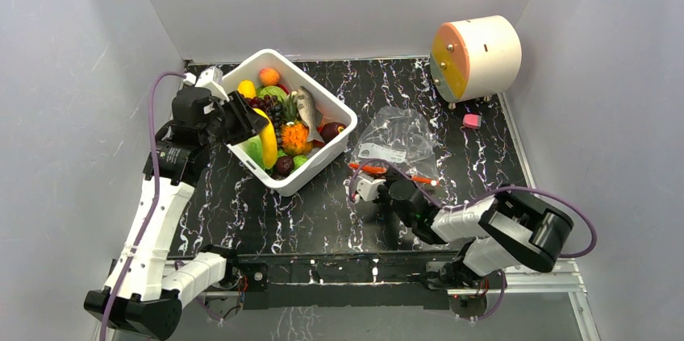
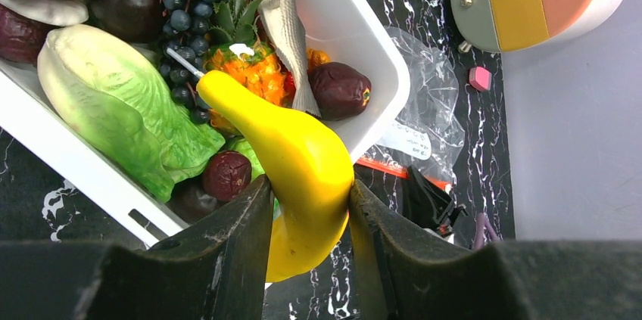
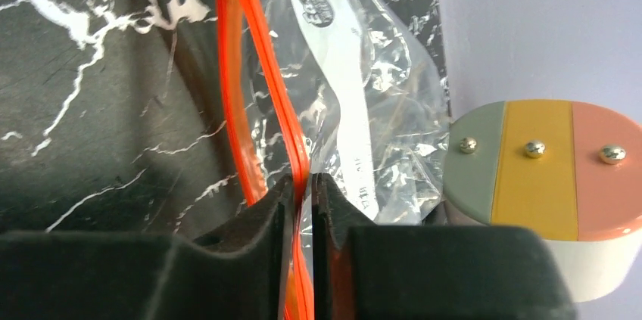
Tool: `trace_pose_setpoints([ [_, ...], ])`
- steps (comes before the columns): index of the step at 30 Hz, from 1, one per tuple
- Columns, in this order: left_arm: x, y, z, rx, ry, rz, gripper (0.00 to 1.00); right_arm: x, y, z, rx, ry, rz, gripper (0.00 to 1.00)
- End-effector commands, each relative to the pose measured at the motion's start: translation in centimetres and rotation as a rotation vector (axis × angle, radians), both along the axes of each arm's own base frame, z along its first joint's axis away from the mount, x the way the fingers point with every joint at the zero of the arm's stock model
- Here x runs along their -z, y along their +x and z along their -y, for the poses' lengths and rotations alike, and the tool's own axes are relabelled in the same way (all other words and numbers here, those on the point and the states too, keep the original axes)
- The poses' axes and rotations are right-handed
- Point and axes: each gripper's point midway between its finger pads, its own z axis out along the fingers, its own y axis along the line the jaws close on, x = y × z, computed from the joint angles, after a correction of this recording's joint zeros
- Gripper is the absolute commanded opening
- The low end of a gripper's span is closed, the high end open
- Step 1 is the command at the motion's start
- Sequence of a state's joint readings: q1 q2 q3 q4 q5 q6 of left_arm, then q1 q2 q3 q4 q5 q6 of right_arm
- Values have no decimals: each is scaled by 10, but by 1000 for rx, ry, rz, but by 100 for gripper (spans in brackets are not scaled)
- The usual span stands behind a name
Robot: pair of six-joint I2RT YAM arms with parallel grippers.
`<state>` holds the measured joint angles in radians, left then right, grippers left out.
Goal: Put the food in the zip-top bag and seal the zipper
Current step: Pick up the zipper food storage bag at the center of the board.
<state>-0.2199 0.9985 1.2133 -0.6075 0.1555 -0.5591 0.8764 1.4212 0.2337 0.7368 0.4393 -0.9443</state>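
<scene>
Crowding the left of a black marbled table (image 1: 323,216), a white tub (image 1: 316,170) brimmed with toy food. A cream drum (image 1: 484,51) with a striped face and a small pink block (image 1: 472,121) sat far right. Over the tub's rim, the left gripper (image 2: 310,191) was clamped on a smooth yellow banana (image 2: 303,153), beside ridged greens (image 2: 121,108), dark grapes (image 2: 185,25) and a grey fish (image 2: 284,32). The right gripper (image 3: 303,184) pinched the thin red zipper (image 3: 261,93) of the clear, crinkly zip-top bag (image 3: 378,78), which lay right of the tub.
</scene>
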Motion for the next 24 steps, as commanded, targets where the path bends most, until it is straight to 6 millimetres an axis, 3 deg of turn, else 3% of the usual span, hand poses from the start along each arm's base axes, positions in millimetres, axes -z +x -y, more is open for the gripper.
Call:
trace_pose_setpoints([
  [1, -5, -7, 2, 12, -17, 23, 17, -46, 8, -12, 18, 169, 95, 5],
  [2, -5, -7, 3, 15, -22, 21, 17, -51, 8, -12, 25, 190, 95, 0],
  [6, -9, -8, 12, 60, -56, 37, 18, -76, 10, -18, 64, 348, 75, 0],
  [12, -16, -11, 27, 126, -127, 49, 17, -133, 18, -39, 184, 673, -58, 0],
  [16, -24, -17, 44, 209, -204, 66, 17, -156, 18, -40, 254, 766, -116, 0],
  [19, -34, -25, 64, 325, -301, 72, 17, -185, 11, -44, 274, 882, -179, 0],
  [24, -45, -31, 81, 427, -390, 70, 17, -200, 1, -44, 308, 921, -273, 0],
])
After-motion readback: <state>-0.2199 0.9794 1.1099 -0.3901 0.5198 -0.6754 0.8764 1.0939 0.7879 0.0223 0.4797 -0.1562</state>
